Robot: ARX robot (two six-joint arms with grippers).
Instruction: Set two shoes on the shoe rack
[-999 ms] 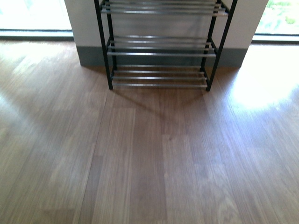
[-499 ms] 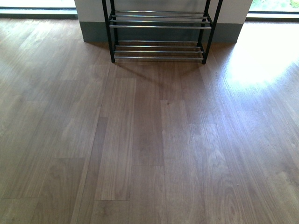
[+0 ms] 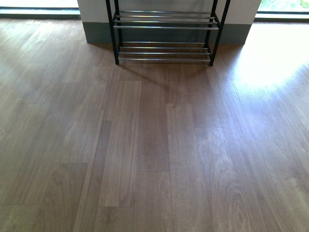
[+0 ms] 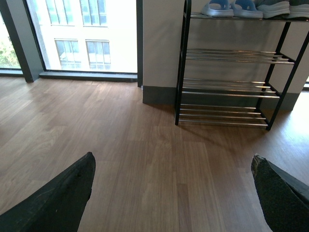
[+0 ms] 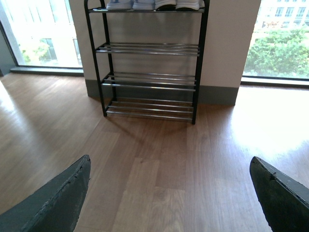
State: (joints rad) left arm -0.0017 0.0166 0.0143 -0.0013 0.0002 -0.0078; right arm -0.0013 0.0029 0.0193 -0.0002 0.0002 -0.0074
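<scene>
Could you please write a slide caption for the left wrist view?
Open left gripper faces the shoe rack; sandals and sneakers sit on its top shelf.

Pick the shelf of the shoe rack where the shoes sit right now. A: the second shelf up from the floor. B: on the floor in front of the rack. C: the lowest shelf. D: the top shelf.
D: in the left wrist view the pale blue slide sandals and grey sneakers stand on the top shelf of the shoe rack; the lower shelves are bare.
</scene>
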